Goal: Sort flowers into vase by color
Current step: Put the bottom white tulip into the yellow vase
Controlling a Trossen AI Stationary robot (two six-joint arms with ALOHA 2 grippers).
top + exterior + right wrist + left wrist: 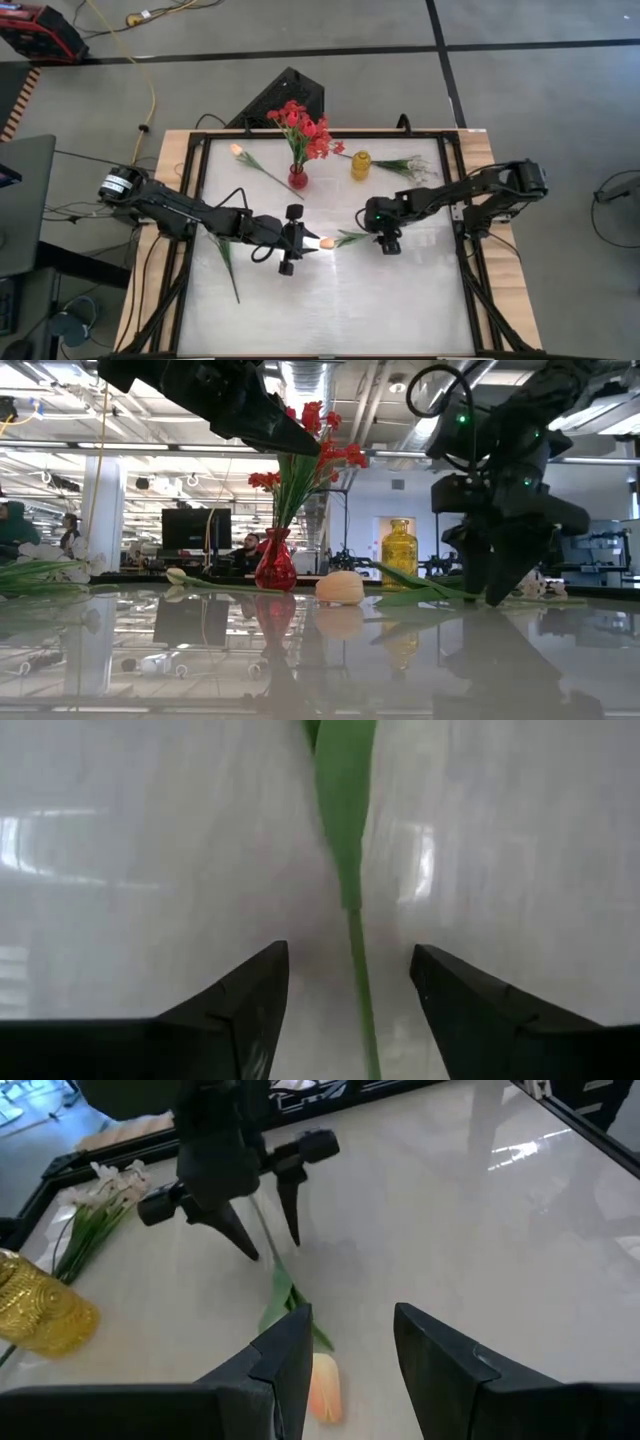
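A pale peach tulip (325, 241) lies flat on the table's middle, its green stem (357, 970) running toward the right. My right gripper (350, 955) points down at the table, open, one finger on either side of that stem without touching it. My left gripper (350, 1320) is open and hovers above the tulip's head (325, 1385), raised off the table in the low view. A red vase (298, 178) holds red flowers (302, 128). A yellow vase (360, 165) stands beside it. A second peach tulip (240, 152) and a white sprig (410, 165) lie on the table.
A loose green stem (228, 265) lies on the table under the left arm. The black frame rail (325, 135) edges the table. The two vases stand near the far edge, behind both grippers. People and monitors show in the room beyond the table.
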